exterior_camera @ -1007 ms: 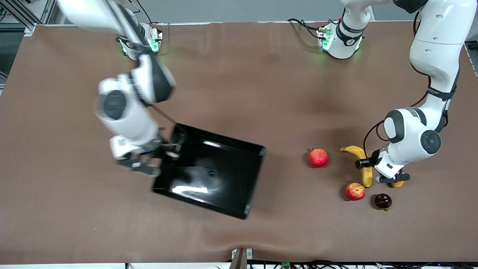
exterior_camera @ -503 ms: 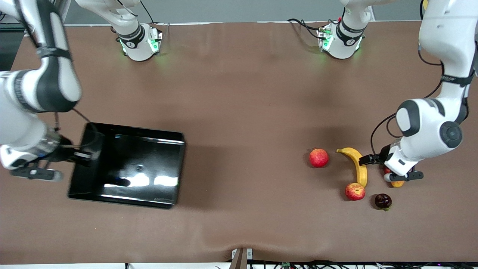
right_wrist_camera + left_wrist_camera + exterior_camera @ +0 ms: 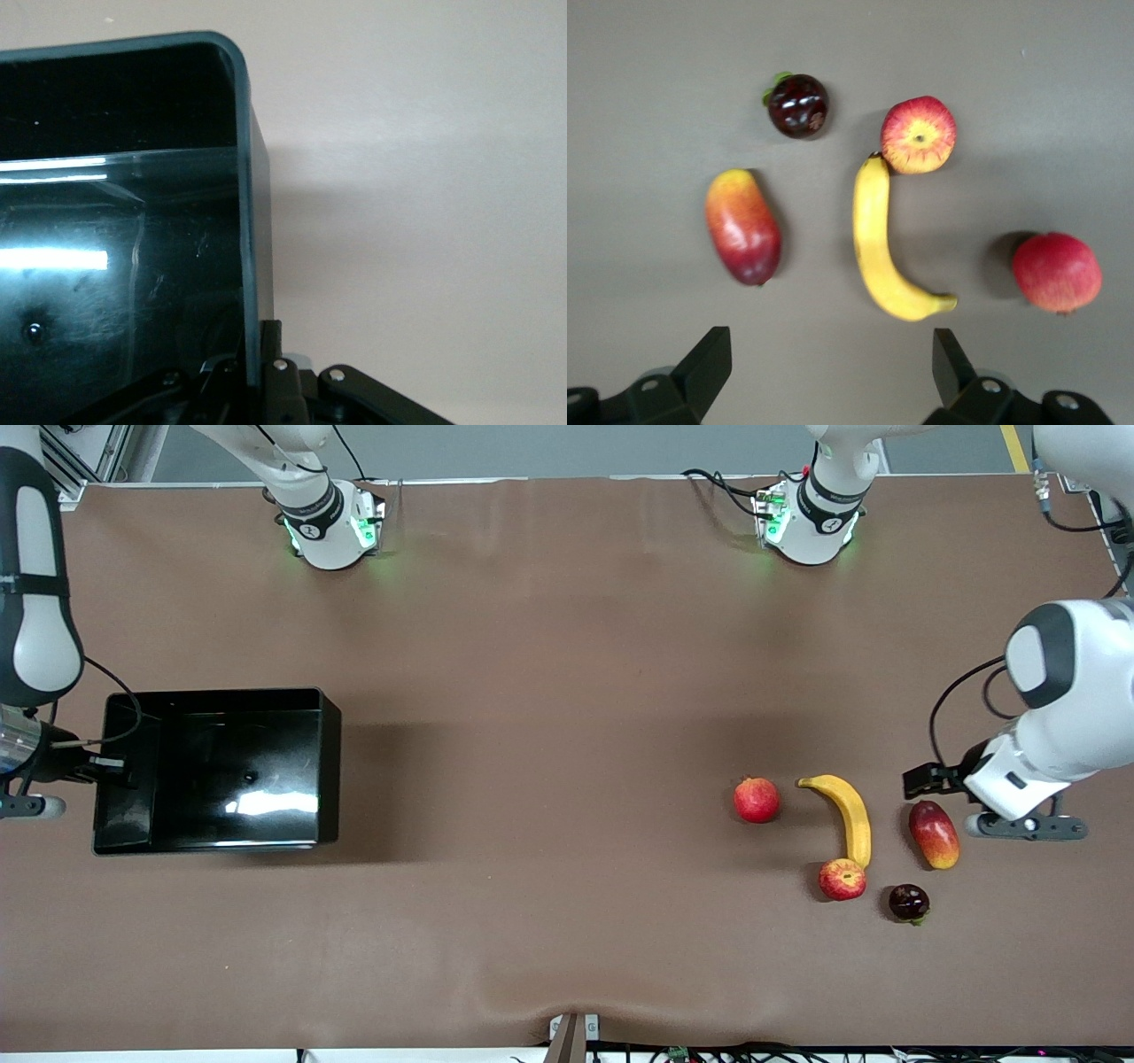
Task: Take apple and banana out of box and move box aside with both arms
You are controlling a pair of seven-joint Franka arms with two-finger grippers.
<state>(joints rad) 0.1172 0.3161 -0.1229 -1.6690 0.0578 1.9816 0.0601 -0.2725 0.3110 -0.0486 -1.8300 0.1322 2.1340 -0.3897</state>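
Note:
The glossy black box (image 3: 213, 771) is at the right arm's end of the table. My right gripper (image 3: 104, 764) is shut on its end wall (image 3: 251, 221), with one finger on each side of the rim (image 3: 263, 350). The yellow banana (image 3: 849, 819) lies toward the left arm's end, its tip touching the red-and-yellow apple (image 3: 842, 879), which sits nearer the front camera. My left gripper (image 3: 970, 802) hangs open and empty over bare table beside the fruits. In the left wrist view the banana (image 3: 877, 248) and apple (image 3: 919, 135) lie clear of the open gripper (image 3: 833, 354).
A red pomegranate (image 3: 756, 799) sits beside the banana toward the box. An oval red-yellow mango (image 3: 934, 833) lies beside the banana toward the left gripper. A dark purple round fruit (image 3: 908, 902) lies next to the apple. Brown table stretches between the box and the fruits.
The right arm has swung the box from mid-table to its own end. The left gripper has opened and pulled away from the fruits, leaving the mango uncovered on the table.

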